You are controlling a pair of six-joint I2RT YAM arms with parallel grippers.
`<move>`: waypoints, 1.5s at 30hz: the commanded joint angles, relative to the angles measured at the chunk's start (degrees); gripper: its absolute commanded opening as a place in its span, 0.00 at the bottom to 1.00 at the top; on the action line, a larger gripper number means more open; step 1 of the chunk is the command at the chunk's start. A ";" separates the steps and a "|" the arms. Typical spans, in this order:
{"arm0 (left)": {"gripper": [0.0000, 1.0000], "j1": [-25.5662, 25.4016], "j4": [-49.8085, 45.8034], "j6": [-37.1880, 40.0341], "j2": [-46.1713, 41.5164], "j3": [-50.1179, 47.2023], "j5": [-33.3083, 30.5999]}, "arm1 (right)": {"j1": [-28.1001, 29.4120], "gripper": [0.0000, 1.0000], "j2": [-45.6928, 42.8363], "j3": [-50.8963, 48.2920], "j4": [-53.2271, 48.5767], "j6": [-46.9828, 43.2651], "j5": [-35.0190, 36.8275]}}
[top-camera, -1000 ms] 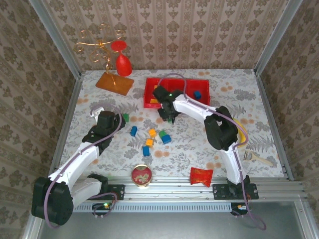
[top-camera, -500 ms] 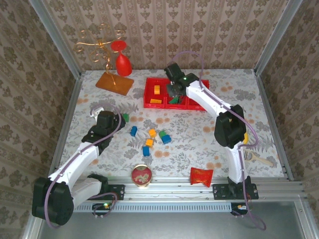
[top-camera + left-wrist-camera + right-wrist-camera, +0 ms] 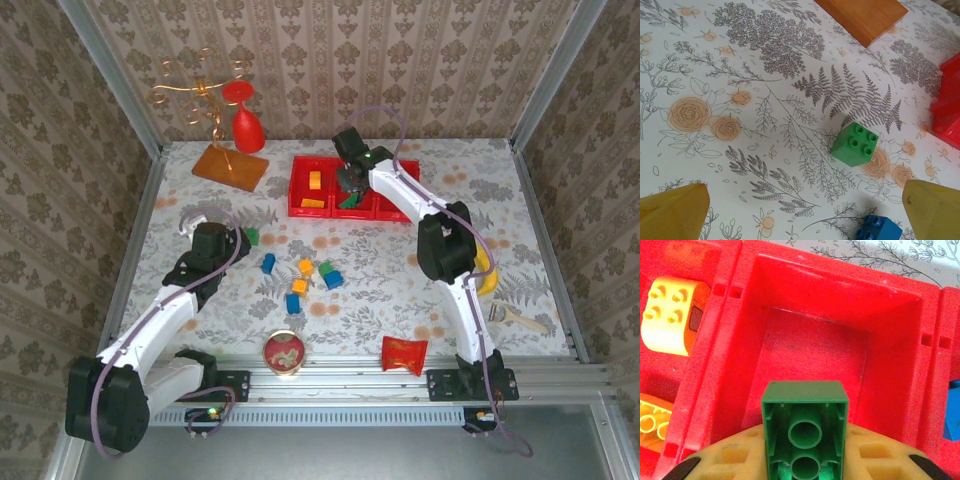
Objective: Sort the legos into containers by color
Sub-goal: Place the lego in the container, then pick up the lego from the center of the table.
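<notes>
My right gripper (image 3: 348, 196) hangs over the middle one of the three joined red containers (image 3: 300, 212), shut on a green lego (image 3: 805, 427) held underside up above that bin's bare floor (image 3: 815, 350). Yellow legos (image 3: 670, 315) lie in the left bin, and a blue one (image 3: 953, 410) shows in the right bin. My left gripper (image 3: 238, 238) stands open low over the table, a green lego (image 3: 855, 144) just ahead of its fingers and a blue one (image 3: 879, 230) beside the right finger. Several blue, orange and green legos (image 3: 306, 266) lie loose mid-table.
A gold wire stand on an orange base (image 3: 230, 165) stands at the back left, its corner (image 3: 860, 15) ahead of my left gripper. A round tin (image 3: 284, 353) and a red packet (image 3: 404, 353) lie near the front edge. A yellow object (image 3: 486, 272) sits right.
My right arm has carried the green lego from the table's middle back to the bins and is now over the middle one. The left arm has stayed still.
</notes>
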 commanded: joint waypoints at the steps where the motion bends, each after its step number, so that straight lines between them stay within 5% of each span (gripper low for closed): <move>1: 1.00 0.55 0.37 0.45 -0.87 -0.40 0.81 | -0.11 0.21 1.38 2.53 1.14 -0.68 -0.31; 7: 1.00 0.66 0.01 0.47 -1.17 -0.41 1.38 | -0.16 0.26 4.06 5.27 0.95 -1.82 0.05; 19: 1.00 0.82 -1.54 1.30 -3.49 -0.49 1.03 | -0.16 0.51 4.81 8.65 -1.20 -2.81 0.96; 28: 1.00 0.93 -1.84 1.60 -4.34 -0.76 1.30 | 0.06 0.57 -0.09 5.91 -1.39 -1.71 0.26; 35: 1.00 1.08 -1.74 1.95 -5.39 -1.11 1.30 | 1.26 0.68 -9.23 -3.30 -1.12 1.80 -0.48; 45: 1.00 1.26 -1.08 1.43 -6.40 -1.86 2.78 | 5.55 0.87 -29.46 -29.37 3.40 6.43 -0.16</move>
